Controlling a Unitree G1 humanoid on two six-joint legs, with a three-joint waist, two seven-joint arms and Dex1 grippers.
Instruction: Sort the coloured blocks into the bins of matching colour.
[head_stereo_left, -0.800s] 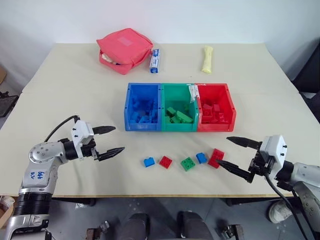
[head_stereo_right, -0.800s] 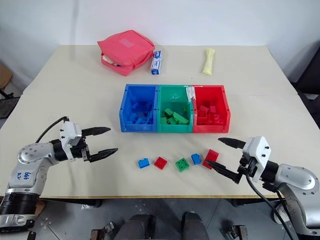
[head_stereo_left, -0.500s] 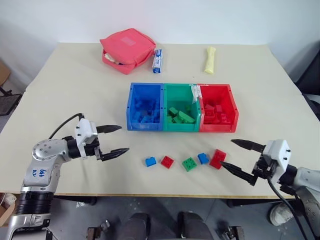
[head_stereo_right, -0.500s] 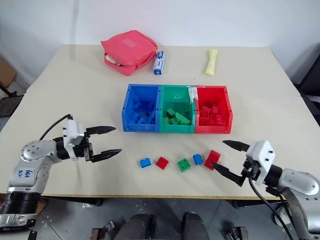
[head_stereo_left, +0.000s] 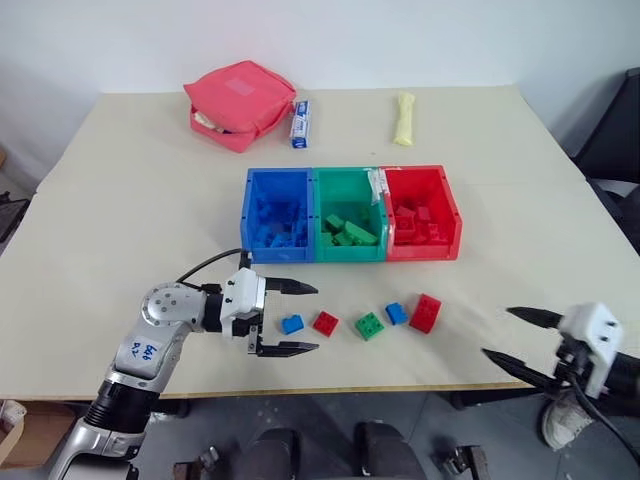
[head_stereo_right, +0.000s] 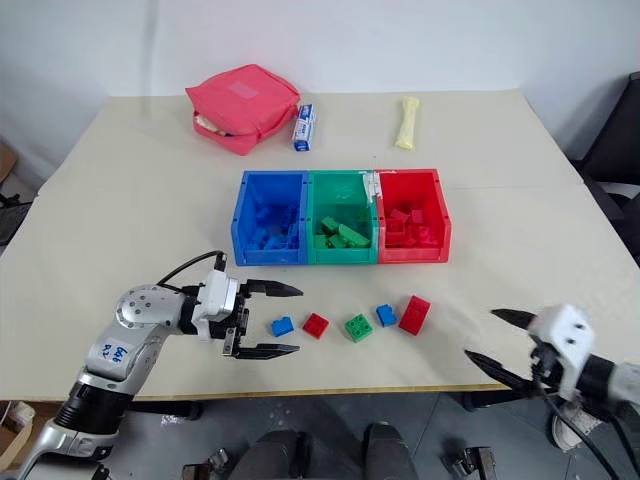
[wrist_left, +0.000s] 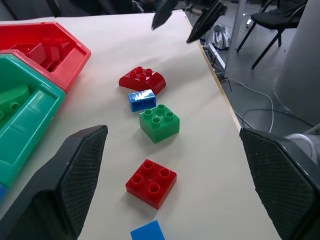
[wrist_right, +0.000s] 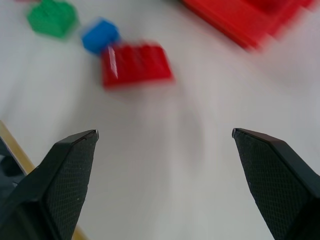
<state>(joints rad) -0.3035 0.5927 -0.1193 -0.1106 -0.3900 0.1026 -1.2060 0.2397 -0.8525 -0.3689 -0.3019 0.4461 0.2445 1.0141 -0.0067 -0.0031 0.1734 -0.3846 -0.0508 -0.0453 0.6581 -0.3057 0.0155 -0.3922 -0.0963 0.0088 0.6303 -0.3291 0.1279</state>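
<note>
Three joined bins stand mid-table: blue (head_stereo_left: 278, 213), green (head_stereo_left: 347, 213) and red (head_stereo_left: 420, 210), each holding bricks of its own colour. A row of loose blocks lies in front of them: blue (head_stereo_left: 293, 324), red (head_stereo_left: 326, 322), green (head_stereo_left: 370, 326), blue (head_stereo_left: 397, 313) and a larger red one (head_stereo_left: 425, 312). My left gripper (head_stereo_left: 316, 319) is open at the row's left end, its fingers on either side of the leftmost blue block (wrist_left: 148, 232). My right gripper (head_stereo_left: 496, 332) is open near the front edge, apart from the larger red block (wrist_right: 136, 64).
At the back of the table lie a pinkish-red zipped pouch (head_stereo_left: 236, 103), a small blue-and-white box (head_stereo_left: 299, 123) and a pale yellow roll (head_stereo_left: 403, 117). The table's front edge (head_stereo_left: 400, 385) runs close under both grippers. A dark chair (head_stereo_left: 612, 140) stands at the right.
The camera has shifted. My left gripper has moved right, up to the row of blocks. My right gripper has drawn back from the larger red block toward the table's front right.
</note>
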